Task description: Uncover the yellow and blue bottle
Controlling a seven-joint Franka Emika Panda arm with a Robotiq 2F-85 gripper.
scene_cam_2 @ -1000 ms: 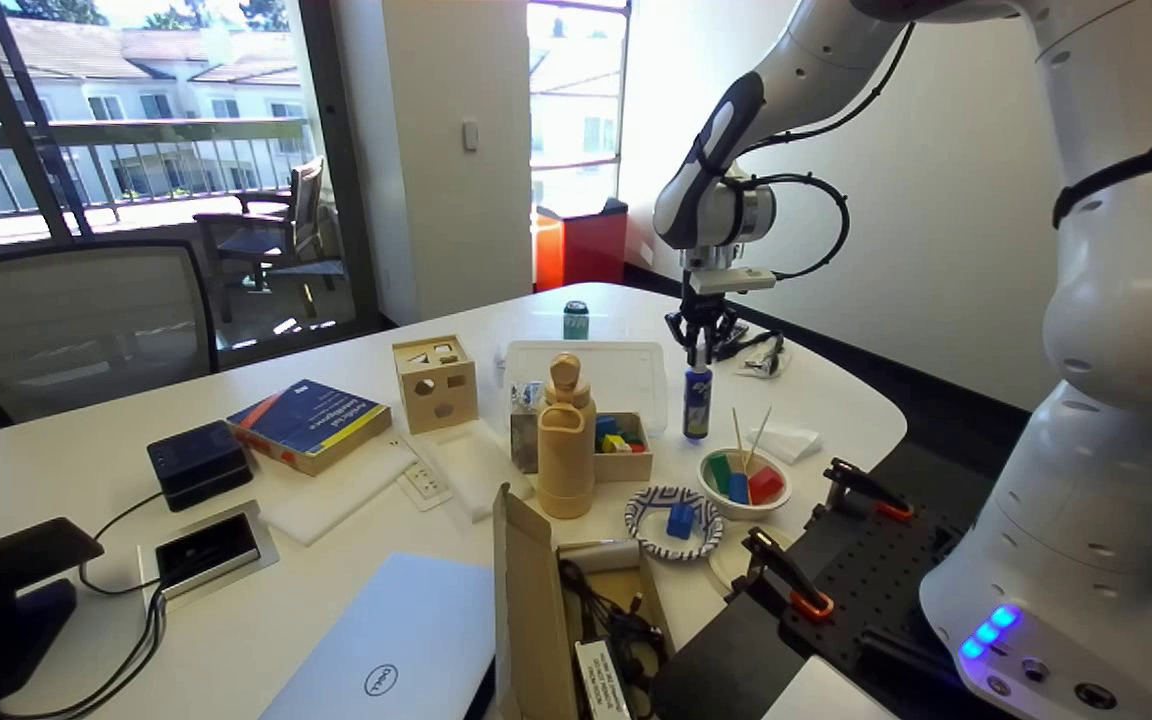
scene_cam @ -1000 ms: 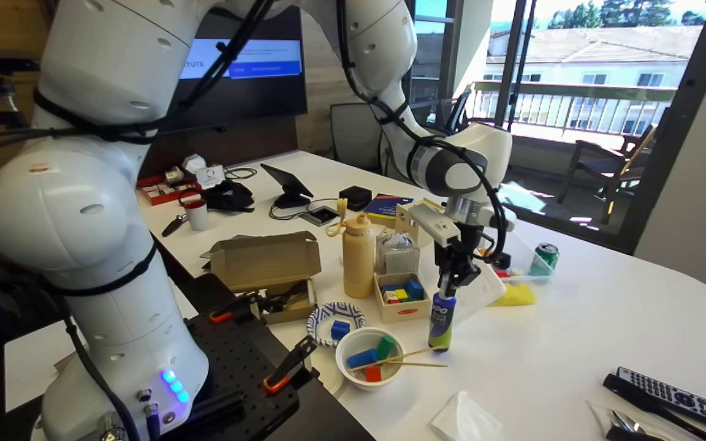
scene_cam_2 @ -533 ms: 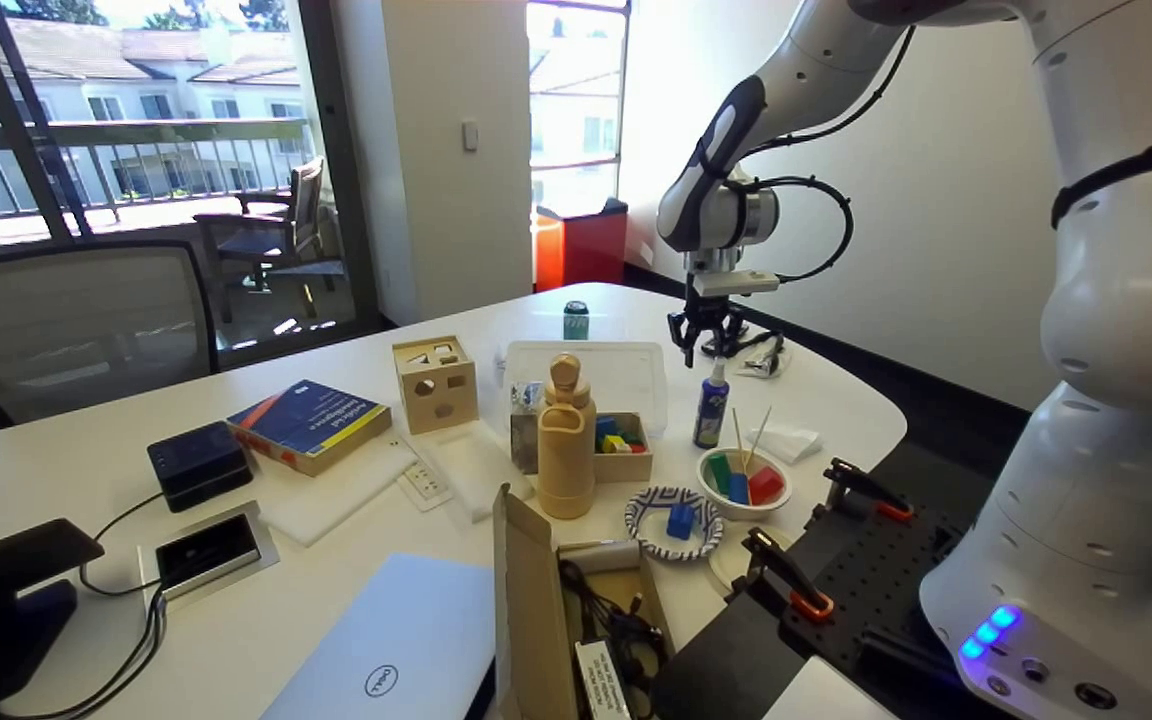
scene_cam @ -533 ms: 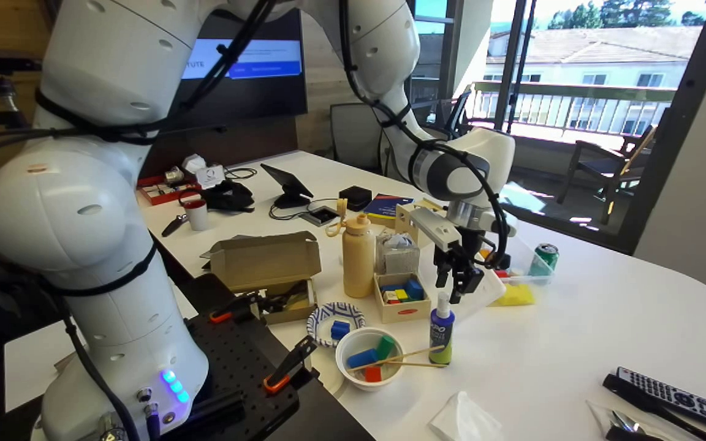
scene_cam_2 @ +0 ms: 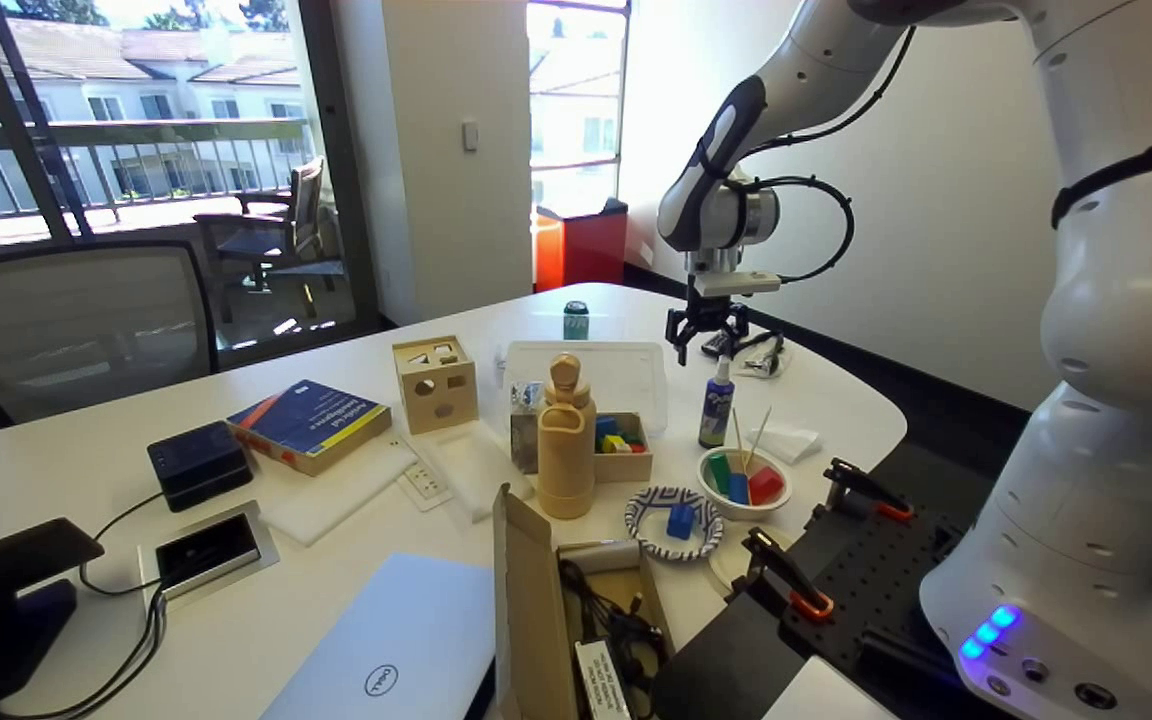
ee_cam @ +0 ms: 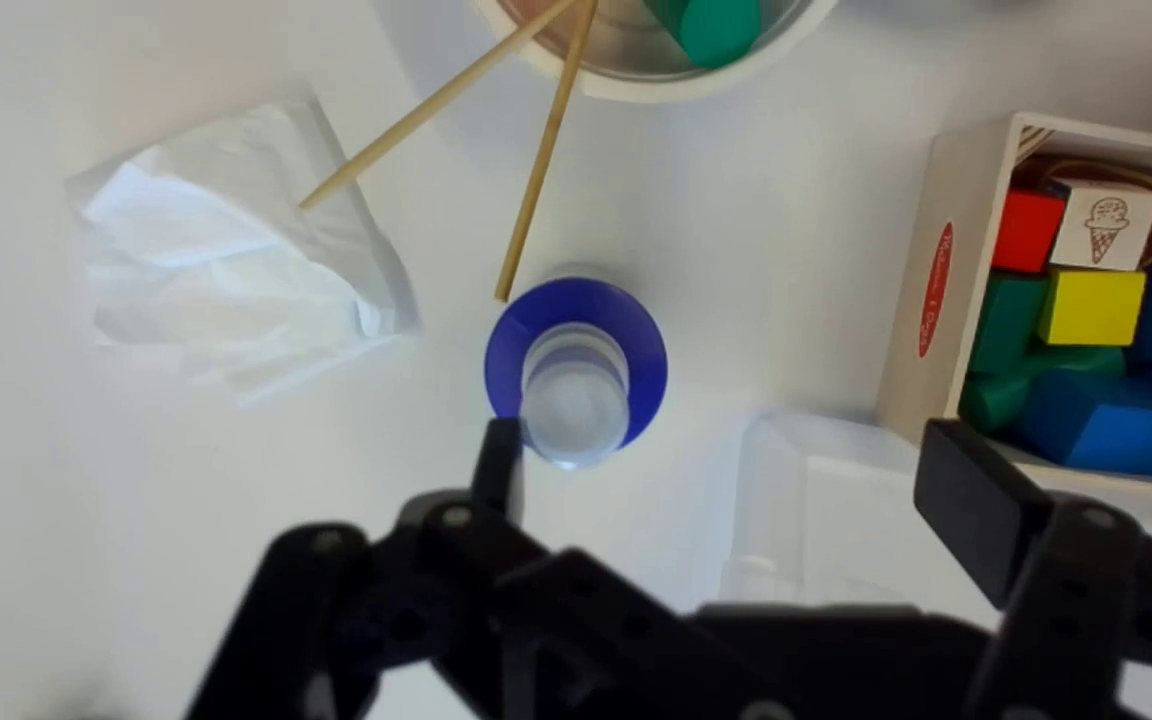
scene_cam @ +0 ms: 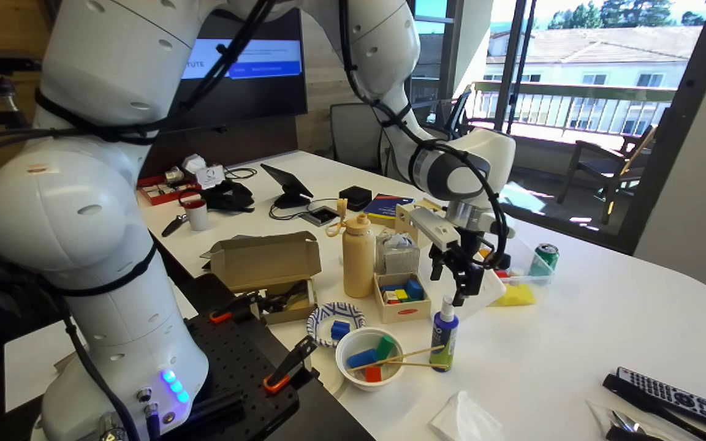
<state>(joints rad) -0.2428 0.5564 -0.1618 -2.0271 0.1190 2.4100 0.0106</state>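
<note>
The yellow and blue bottle (scene_cam: pixel 444 340) stands upright on the table; its blue body turns yellow-green at the bottom. A pale, translucent cap (ee_cam: pixel 574 405) sits on its top, ringed by the blue shoulder in the wrist view. My gripper (ee_cam: pixel 726 460) is open just above, its fingers (ee_cam: pixel 976 500) wide apart with nothing held. One fingertip overlaps the cap's edge in the wrist view; whether it touches cannot be told. In both exterior views the gripper (scene_cam_2: pixel 706 350) hangs over the bottle (scene_cam_2: pixel 716 412), slightly off to one side of the cap.
Beside the bottle is a white bowl (scene_cam: pixel 348 367) with colored blocks and two sticks (scene_cam: pixel 417 364). A crumpled napkin (ee_cam: pixel 236 245) lies close by. A wooden block box (scene_cam: pixel 405 313), a clear plastic lid (scene_cam_2: pixel 586 350) and the tall tan bottle (scene_cam: pixel 359 263) stand around it.
A second ago the gripper was shut on the cap. It has since opened fully and let go, and the bottle now stands slightly lower and shifted, cap still on.
</note>
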